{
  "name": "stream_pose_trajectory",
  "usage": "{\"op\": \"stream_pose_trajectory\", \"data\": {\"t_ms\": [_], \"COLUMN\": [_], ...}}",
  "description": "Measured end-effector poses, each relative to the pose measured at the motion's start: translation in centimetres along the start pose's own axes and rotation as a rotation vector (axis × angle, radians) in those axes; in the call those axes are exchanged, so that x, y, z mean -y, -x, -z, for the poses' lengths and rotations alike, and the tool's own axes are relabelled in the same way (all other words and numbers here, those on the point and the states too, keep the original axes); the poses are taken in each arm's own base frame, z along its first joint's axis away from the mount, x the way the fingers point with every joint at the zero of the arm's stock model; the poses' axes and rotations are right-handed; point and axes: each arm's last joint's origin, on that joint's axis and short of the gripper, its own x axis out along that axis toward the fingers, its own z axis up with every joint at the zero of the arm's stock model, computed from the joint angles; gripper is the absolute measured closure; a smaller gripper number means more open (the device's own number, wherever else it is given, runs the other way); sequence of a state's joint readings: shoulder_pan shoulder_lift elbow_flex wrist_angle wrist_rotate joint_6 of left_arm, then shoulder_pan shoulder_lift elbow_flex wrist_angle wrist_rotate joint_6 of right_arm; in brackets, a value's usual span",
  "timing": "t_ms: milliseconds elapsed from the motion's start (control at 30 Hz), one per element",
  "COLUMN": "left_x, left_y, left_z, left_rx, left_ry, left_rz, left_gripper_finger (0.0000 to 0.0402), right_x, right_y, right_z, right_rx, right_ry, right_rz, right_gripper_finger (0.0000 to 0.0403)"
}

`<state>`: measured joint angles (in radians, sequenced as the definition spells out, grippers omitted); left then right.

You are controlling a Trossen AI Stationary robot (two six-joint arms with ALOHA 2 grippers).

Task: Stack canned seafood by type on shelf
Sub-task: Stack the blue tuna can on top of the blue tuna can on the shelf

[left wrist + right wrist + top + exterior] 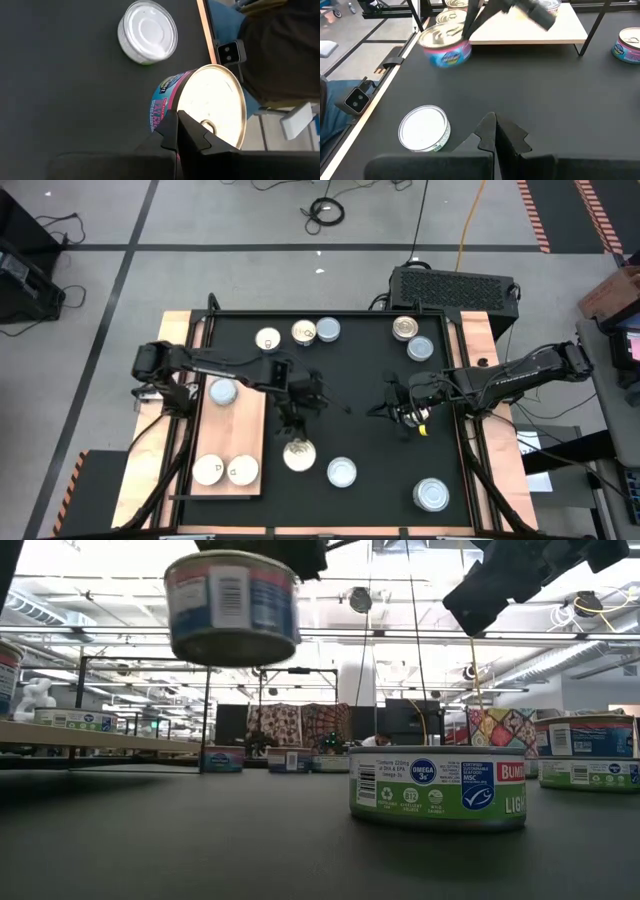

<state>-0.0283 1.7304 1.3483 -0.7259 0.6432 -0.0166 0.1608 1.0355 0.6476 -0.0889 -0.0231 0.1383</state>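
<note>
My left gripper (296, 426) is shut on a tin with a gold top and a pink-and-blue label (299, 453), which hangs high over the black mat (360, 440) just right of the shelf. The shelf (240, 425) is a light wooden board. It bears a silver-topped tin (222, 391) at its far end and two cream-topped tins (207, 470) (242, 470) at its near end. A white-topped, green-labelled tin (342, 472) stands on the mat nearby. My right gripper (400, 406) hovers shut over the mat's right half and holds nothing. My left gripper has the tin at its top rim (172, 131), beside the pull tab (207, 126). One finger lies over the lid, the other against the labelled wall; rim or tab, I cannot tell which is pinched. The fingers slant down from above. The tin (232, 605) hangs clear of the mat, slightly tilted.
Three tins (267, 340) (304, 332) (327, 330) stand at the mat's far edge and two more at far right (404, 328) (420, 348). A silver-topped one (432, 495) is at the near right. The shelf's middle is bare wood.
</note>
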Motion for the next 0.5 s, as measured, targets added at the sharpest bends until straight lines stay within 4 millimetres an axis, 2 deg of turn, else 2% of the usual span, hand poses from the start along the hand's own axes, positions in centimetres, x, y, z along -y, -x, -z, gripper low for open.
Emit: {"op": "stream_pose_trajectory", "data": {"t_ms": [167,500], "left_x": [0.7,1.7], "left_y": [2.7,5.1], "left_z": [1.0,5.6], "left_rx": [0.005,0.006], "left_ry": [-0.014,0.081], "left_rz": [-0.022,-0.082], "left_gripper_finger": [0.0401,0.0402], "right_x": [0.0,0.0], "right_y": [0.0,-0.7], "right_z": [0.0,0.3], "right_rx": [0.003,-0.028], "right_ry": [-0.004,-0.006], "right_rz": [-0.001,0.0], "right_gripper_finger": [0.0403,0.0403]}}
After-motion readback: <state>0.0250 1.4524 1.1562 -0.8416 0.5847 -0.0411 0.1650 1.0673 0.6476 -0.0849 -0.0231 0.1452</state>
